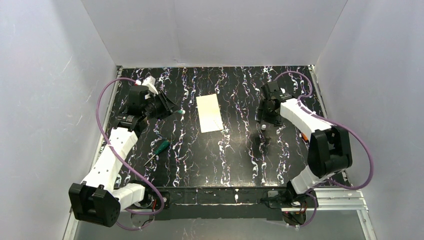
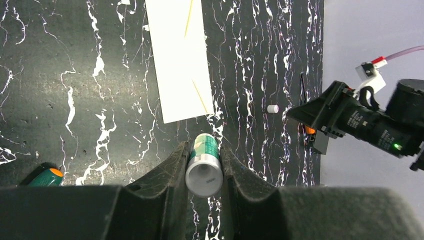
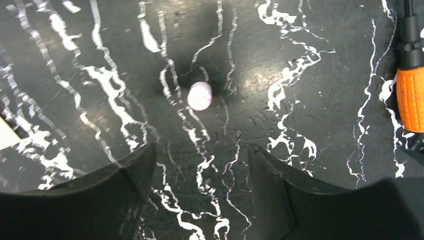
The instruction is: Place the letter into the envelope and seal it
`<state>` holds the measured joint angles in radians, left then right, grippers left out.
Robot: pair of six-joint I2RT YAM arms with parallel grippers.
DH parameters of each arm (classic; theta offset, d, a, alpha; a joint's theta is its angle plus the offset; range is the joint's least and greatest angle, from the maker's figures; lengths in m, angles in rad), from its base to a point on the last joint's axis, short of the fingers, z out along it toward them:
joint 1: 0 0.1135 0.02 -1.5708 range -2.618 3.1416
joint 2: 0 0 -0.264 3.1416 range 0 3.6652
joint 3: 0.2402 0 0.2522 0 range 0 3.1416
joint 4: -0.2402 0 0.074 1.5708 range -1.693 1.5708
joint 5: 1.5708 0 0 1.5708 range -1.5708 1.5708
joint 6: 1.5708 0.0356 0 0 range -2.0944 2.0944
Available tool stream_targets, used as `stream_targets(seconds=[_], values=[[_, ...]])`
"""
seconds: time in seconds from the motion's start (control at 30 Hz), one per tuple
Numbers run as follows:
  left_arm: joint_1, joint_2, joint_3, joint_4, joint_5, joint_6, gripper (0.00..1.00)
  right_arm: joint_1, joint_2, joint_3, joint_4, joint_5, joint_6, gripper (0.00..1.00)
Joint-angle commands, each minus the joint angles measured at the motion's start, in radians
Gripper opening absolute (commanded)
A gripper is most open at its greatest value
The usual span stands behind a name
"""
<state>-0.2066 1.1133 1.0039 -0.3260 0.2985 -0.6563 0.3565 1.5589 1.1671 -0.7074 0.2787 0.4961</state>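
One envelope (image 1: 209, 113), tube (image 2: 204, 165), cap (image 3: 200, 95); two screwdrivers (image 1: 159, 149) (image 3: 411, 95)

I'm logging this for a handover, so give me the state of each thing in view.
Envelope: flat on table, flap folded down.
Glue stick: held by left jaws.
Cap: loose on table.
Left jaws: shut on glue stick.
Right jaws: open, empty, over cap.
Green screwdriver: lying on table.

Flat on the bench (image 1: 230, 165), centre-back: envelope (image 1: 209, 113). Left of it, left pincer (image 2: 205, 150), a tube (image 2: 204, 172) between its fingers. Right of it, right pincer (image 3: 200, 160), a cap (image 3: 200, 95) on the bench just beside. Front-left of the envelope, left screwdriver (image 1: 159, 149); right of the cap, right screwdriver (image 3: 411, 95).
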Motion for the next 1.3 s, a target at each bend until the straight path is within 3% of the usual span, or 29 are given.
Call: stream_targets(seconds=[0.0,0.43,0.6,1.1,1.27], values=[[0.001,-0.009,0.013,0.014,0.005,0.018,0.0,-0.053,0.06,0.016,0.008,0.012,0.02,0.67],[0.0,0.016,0.023,0.014,0.018,0.004,0.0,-0.073,0.206,0.037,0.079,-0.07,-0.021,0.67],[0.001,0.024,0.031,0.015,0.017,0.004,0.0,-0.073,0.226,0.039,0.094,-0.078,-0.027,0.54],[0.001,0.028,0.029,0.024,0.022,-0.01,0.0,-0.086,0.257,0.065,0.123,-0.104,-0.064,0.39],[0.0,0.017,0.033,0.025,0.021,-0.012,0.0,-0.095,0.26,0.062,0.117,-0.13,-0.064,0.24]])
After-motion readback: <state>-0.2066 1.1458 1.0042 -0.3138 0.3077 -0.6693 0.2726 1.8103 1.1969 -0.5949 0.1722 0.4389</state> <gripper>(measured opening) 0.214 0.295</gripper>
